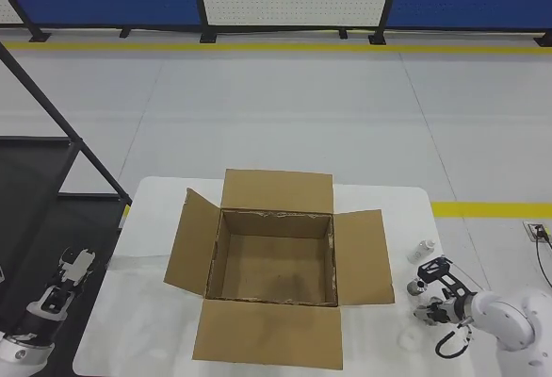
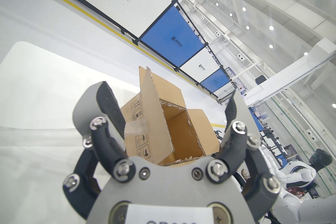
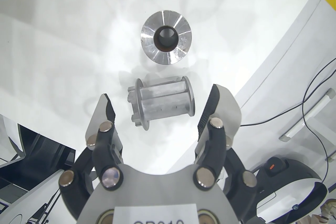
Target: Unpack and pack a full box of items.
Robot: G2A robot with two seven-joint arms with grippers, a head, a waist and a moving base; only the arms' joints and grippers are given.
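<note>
An open cardboard box point(image 1: 274, 267) stands in the middle of the white table point(image 1: 144, 283), its four flaps spread out and its inside bare. To its right on the table, a metal flanged sleeve point(image 3: 162, 103) lies on its side between the fingers of my open right gripper point(image 3: 161, 93), which hovers just over it without touching. A second metal part point(image 3: 166, 37) with a centre bore stands upright just beyond it, also seen as the metal part point(image 1: 420, 251). My left gripper point(image 2: 169, 89) is open and holds nothing, off the table's left side, facing the box point(image 2: 178, 130).
A black metal frame point(image 1: 31, 179) stands to the left of the table, close to the left gripper point(image 1: 72, 264). The right gripper point(image 1: 425, 286) is near the table's right edge. A black cable point(image 1: 551, 269) runs over the floor on the right.
</note>
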